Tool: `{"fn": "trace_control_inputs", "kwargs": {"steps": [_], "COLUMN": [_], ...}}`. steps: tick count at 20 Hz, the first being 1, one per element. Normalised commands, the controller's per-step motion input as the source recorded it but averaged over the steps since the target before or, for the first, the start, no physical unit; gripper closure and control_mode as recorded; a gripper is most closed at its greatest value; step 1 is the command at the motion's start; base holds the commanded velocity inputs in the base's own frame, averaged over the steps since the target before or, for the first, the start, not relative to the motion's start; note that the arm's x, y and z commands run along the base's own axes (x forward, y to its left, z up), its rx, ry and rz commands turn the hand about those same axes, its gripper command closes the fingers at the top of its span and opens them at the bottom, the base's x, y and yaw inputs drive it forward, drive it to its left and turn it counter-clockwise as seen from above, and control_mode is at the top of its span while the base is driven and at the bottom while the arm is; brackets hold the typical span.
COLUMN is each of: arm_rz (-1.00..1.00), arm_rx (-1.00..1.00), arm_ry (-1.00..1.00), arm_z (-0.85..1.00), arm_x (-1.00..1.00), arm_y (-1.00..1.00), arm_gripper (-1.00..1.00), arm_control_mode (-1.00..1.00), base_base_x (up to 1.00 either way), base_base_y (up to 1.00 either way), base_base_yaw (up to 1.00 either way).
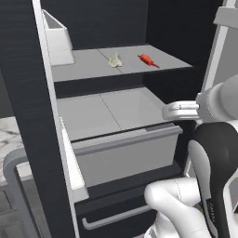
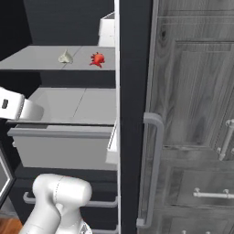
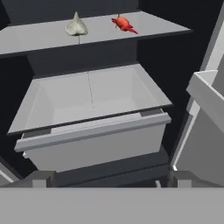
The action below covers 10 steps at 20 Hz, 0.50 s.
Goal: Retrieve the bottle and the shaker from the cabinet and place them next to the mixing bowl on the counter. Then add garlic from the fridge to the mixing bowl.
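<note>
The gripper (image 3: 109,178) is seen spread wide and empty, its fingertips (image 3: 41,178) at the bottom of the hand view. Just beyond, a grey drawer (image 3: 92,138) is pulled out. Farther back, on the fridge shelf (image 3: 35,39), the garlic (image 3: 76,26) lies at 11 o'clock, a red item (image 3: 123,23) beside it at 12.
</note>
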Motion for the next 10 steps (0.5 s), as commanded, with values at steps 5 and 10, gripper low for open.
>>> {"fn": "trace_control_inputs", "kwargs": {"steps": [5,10], "arm_rz": [0.0,0.0], "arm_rx": [0.0,0.0], "arm_ry": [0.0,0.0], "arm_z": [0.0,0.0], "arm_x": [0.0,0.0], "arm_y": [0.0,0.0], "arm_gripper": [-1.0,-1.0], "arm_control_mode": [1.0,1.0], "base_base_x": [0.3,0.0], "base_base_y": [0.15,0.0], "base_base_yaw": [-0.06,0.0]}}
